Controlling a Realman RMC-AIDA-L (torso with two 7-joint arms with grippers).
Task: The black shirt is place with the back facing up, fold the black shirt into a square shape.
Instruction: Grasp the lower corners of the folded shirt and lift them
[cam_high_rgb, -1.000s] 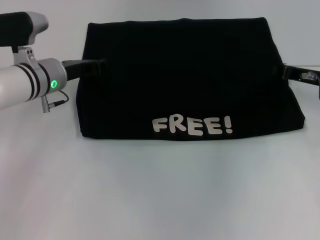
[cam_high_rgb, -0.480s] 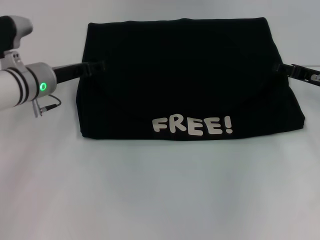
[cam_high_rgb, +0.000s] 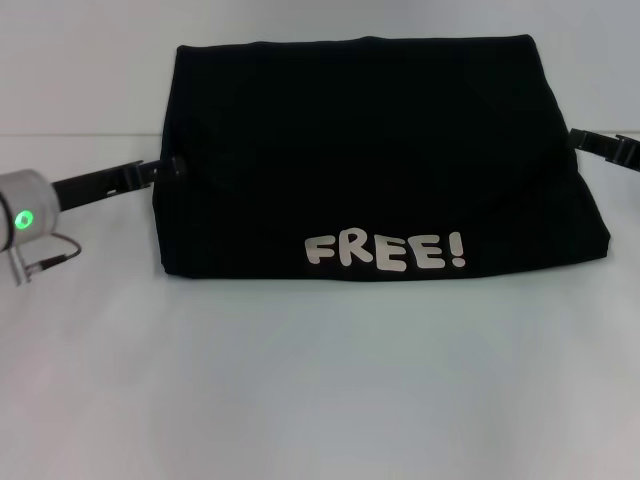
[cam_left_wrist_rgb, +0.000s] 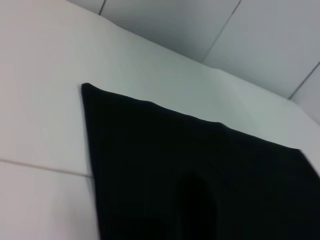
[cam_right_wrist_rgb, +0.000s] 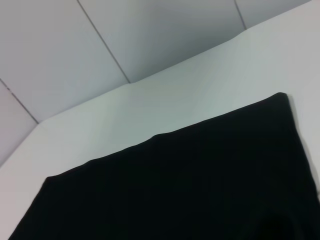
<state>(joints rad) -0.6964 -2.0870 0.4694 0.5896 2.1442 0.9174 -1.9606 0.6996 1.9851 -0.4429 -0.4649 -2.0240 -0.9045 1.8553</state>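
A: Where do we find the black shirt (cam_high_rgb: 370, 150)?

B: It fills the upper middle of the head view, folded into a broad block lying flat on the white worktop (cam_high_rgb: 320, 380), with the white "FREE!" lettering (cam_high_rgb: 385, 251) along its lower edge.

A: And our grippers?

B: The left gripper (cam_high_rgb: 168, 167) sits at mid left, its tip just at the shirt's left edge. The right gripper (cam_high_rgb: 590, 143) shows at the right edge of the frame, just beside the shirt's right side. We cannot tell whether either is wide or narrow.

A: The wrist views?

B: We see only black cloth on the worktop.
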